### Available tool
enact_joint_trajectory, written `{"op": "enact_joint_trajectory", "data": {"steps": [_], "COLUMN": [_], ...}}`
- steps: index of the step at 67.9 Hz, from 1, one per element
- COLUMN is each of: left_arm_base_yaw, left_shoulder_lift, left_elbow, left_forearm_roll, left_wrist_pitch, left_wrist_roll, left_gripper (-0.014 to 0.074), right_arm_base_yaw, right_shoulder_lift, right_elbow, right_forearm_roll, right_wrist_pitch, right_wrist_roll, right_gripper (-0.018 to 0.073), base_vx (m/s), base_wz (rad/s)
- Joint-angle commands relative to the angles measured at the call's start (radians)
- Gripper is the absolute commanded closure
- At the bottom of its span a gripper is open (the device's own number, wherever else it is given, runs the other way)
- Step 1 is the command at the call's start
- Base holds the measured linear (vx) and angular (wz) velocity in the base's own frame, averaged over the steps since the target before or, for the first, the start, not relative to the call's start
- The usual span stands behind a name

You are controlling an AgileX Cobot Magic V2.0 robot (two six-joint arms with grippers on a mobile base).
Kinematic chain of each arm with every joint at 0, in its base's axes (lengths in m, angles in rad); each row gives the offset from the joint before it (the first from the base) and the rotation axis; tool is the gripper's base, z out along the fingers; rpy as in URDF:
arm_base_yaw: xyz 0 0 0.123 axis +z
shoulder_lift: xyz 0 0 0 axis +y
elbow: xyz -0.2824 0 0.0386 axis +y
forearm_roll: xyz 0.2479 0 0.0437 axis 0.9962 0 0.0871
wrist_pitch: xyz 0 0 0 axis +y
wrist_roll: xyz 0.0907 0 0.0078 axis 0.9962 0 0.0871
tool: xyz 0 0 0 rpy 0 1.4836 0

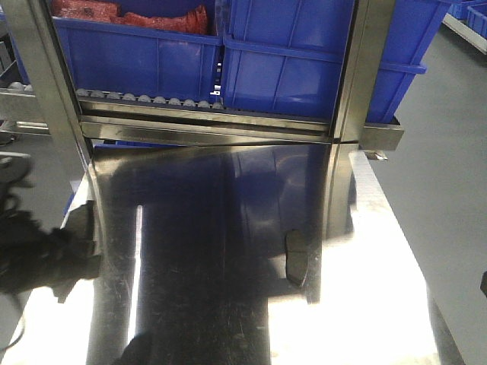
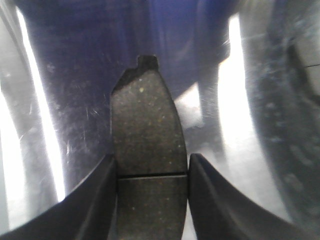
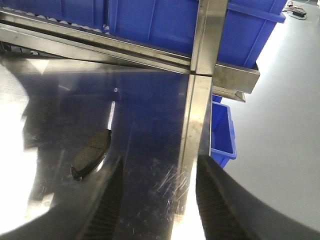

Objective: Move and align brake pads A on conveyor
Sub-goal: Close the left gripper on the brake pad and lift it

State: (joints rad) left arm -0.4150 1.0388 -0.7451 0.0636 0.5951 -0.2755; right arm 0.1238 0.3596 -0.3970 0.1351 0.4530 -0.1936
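Steel sets the main hazard: the polished table stretches all around both tools, and the conveyor appears in no view. Any aligning must therefore come after a carry whose end I cannot judge from here. Blue bins on a roller rack stand well ahead of the grippers, and the rack's upright post rises ahead of the right gripper. Its jaws are spread with nothing between them. A careless swing forward could strike that post.

The left gripper is pressed against the two long edges of the held brake pad, its fingers bearing at the centre groove. Half the pad juts forward beyond the fingertips. It is lifted clear of the steel.

That pinch is on thin, slightly curved edges, so a quick swing could let the pad pivot between the fingers or slide out. It would then skate across the slick surface and arrive crooked.

The second brake pad lies flat on the table, ahead and to the left of the right gripper's fingers, apart from them. A low sweep by either arm could nudge it askew.
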Motion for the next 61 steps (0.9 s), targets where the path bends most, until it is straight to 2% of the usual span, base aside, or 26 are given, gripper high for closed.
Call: {"op": "enact_joint_trajectory", "data": {"steps": [1, 31, 44, 61], "left_arm_base_yaw": [-0.004, -0.004, -0.002, -0.002], "left_shoulder_lift": [-0.152, -0.641, -0.719, -0.717], "left_elbow": [0.036, 0.247, 0.265, 0.265], "left_forearm_roll": [-0.006, -0.006, -0.005, -0.006], "left_wrist_pitch": [-0.074, -0.079, -0.081, -0.080], "left_wrist_roll": [-0.004, 0.000, 0.000, 0.000], "left_gripper": [0.0603, 0.0602, 0.0602, 0.0602], "right_arm_base_yaw": [-0.004, -0.004, -0.004, -0.004], "right_shoulder_lift": [0.008, 0.008, 0.008, 0.008], "right_elbow": [-0.027, -0.027, -0.027, -0.027], "right_forearm_roll": [-0.001, -0.001, -0.001, -0.001], "right_wrist_pitch": [-0.073, -0.073, -0.073, -0.073], "right_wrist_roll": [-0.004, -0.004, -0.004, -0.004], "right_gripper": [0.0233, 0.0233, 0.0233, 0.0233], "base_vx": [0.00, 0.00, 0.00, 0.00], "base_wz": [0.00, 0.00, 0.00, 0.00]}}
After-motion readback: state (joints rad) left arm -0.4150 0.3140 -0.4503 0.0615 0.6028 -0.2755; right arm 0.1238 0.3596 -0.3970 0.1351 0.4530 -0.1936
